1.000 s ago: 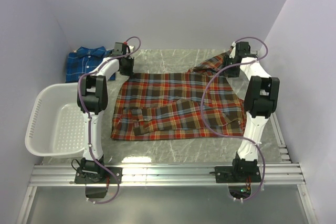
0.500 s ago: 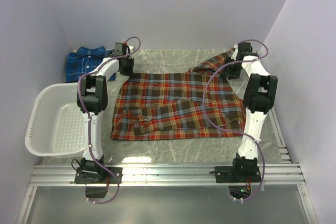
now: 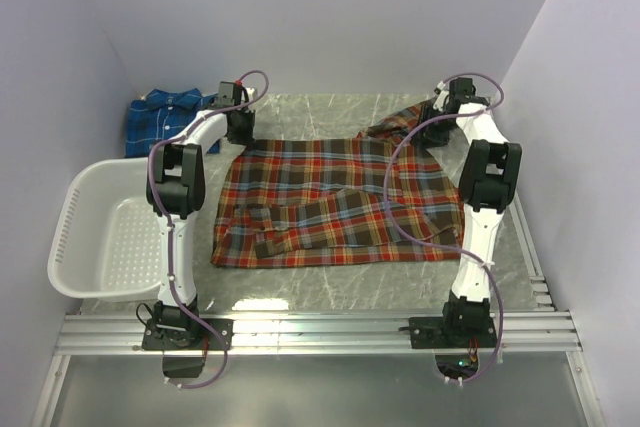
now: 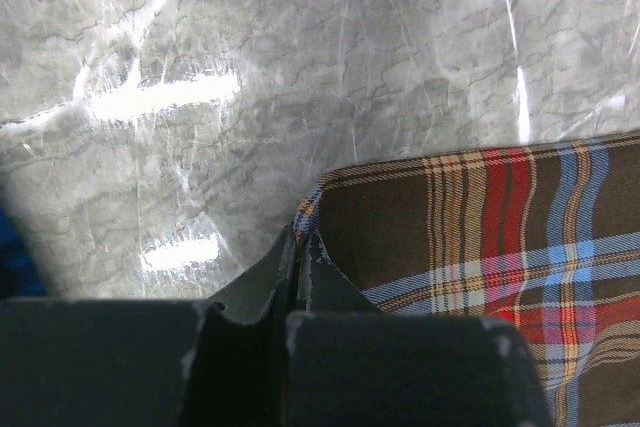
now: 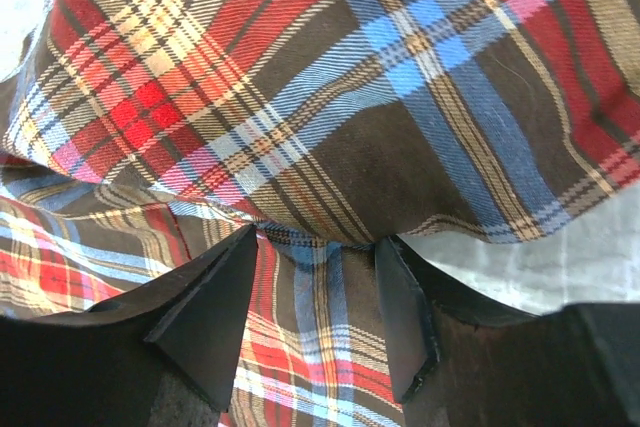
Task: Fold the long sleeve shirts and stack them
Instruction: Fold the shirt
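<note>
- So far only the blue shirt (image 3: 163, 115) looks folded, lying at the bench's (image 3: 330, 277) far left corner.
- Red-orange shirt (image 3: 340, 202) lies spread, one sleeve across it; folding and stacking remain.
- Left claw (image 4: 297, 277) is clamped on its corner; right claw (image 5: 318, 322) stands half-open around a fold, grip uncertain.

No readable text, labels, brands, numbers or signs in any view

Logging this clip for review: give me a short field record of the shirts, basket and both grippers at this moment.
red plaid shirt: spread flat mid-table, one sleeve folded across it
blue plaid shirt: folded, far left corner
basket: left of table, nothing visible inside
left gripper: shut on red shirt's far left corner
right gripper: jaws apart around cloth at far right sleeve
</note>
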You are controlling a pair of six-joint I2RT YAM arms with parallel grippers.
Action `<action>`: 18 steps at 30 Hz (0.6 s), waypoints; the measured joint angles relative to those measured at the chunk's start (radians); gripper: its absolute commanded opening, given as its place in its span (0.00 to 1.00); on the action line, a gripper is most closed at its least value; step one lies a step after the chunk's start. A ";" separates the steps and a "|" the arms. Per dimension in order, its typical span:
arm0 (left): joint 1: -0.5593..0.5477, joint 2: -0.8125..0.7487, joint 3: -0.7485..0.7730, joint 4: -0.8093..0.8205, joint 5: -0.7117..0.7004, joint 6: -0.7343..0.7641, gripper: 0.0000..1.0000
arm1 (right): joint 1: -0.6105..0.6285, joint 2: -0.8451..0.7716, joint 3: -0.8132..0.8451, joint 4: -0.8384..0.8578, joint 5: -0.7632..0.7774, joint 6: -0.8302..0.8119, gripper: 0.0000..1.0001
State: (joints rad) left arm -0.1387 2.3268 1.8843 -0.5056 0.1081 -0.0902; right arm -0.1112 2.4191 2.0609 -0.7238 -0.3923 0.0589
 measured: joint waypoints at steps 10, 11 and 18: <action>0.000 -0.007 -0.011 0.001 -0.025 0.003 0.00 | 0.004 0.050 0.086 -0.014 -0.017 0.006 0.51; 0.000 -0.008 -0.012 0.001 -0.027 0.004 0.00 | 0.005 0.056 0.097 -0.016 -0.017 0.007 0.49; 0.001 -0.009 -0.014 0.001 -0.031 0.005 0.00 | 0.004 0.067 0.105 -0.018 -0.019 0.013 0.33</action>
State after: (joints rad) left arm -0.1375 2.3177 1.8706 -0.5049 0.0769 -0.0856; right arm -0.1070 2.4863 2.1658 -0.7414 -0.4118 0.0715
